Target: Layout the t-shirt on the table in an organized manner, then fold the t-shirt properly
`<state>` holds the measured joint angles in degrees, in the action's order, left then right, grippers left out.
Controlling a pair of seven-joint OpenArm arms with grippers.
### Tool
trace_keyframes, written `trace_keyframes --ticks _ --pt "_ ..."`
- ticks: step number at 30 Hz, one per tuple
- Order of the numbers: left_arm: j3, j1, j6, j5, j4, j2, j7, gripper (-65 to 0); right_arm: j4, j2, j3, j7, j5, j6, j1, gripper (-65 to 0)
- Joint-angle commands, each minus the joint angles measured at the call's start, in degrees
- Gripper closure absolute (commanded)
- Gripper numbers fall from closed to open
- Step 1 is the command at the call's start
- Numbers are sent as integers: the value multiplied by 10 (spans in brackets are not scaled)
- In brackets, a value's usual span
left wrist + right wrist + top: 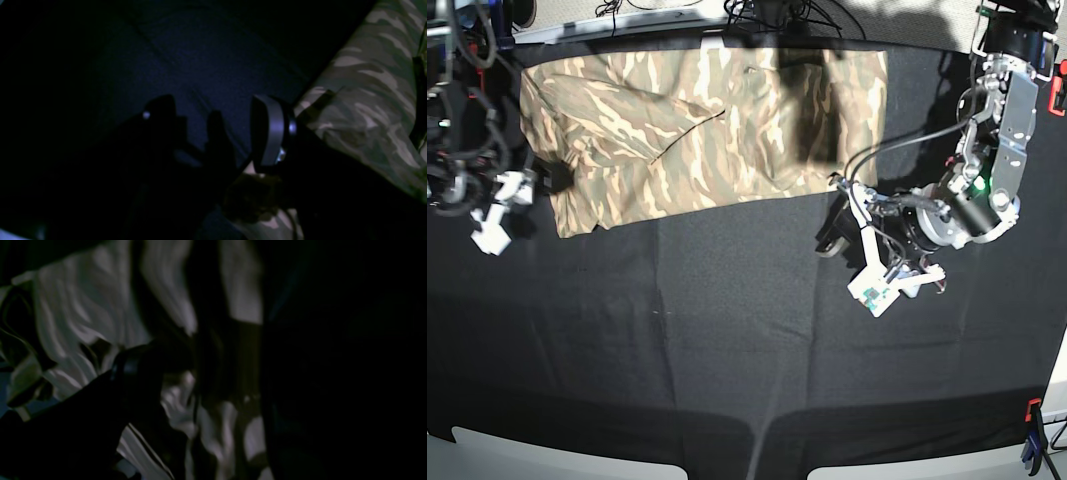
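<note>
- Your t-shirt (pixel 697 125) lies spread flat at the far end of the table (pixel 727 330), long side running left to right in the base view. It is folded over along a diagonal crease near the middle, and a dark shadow falls across its right part.
- Your left gripper (pixel 835 222) sits on the right side of the base view, just off the shirt's near right corner, well above the black cloth.
- In the left wrist view that gripper (pixel 213 130) has its jaws standing apart with bare cloth showing between them. One finger (pixel 270 130) is right at the shirt's (pixel 367 100) edge; nothing is gripped between the two.
- Your right gripper (pixel 555 178) is at the left side of the base view, at the shirt's left edge beside the lower corner.
- The right wrist view is dark and blurred: one finger (pixel 140 366) shows over rumpled camouflage fabric (pixel 83 306). The jaws are at their widest; you cannot tell from here whether any fabric is caught.
- A blue clamp (pixel 1033 448) sits at the near right edge.
</note>
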<state>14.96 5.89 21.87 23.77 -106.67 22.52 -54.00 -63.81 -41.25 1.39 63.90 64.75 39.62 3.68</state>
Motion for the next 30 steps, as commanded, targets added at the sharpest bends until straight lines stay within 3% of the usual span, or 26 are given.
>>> trace_keyframes --ticks 1,15,30 --pt "-3 9 0 3 -10 2 11 -333 -3 -1 5 15 -1 4 -1 -475" --pt "-3 9 -1 3 -10 2 9 -333 -3 -26 6 15 -7 4 -69 -475" --pt "-3 9 0 3 -10 2 9 -333 -24 13 6 15 51 4 -75 -475"
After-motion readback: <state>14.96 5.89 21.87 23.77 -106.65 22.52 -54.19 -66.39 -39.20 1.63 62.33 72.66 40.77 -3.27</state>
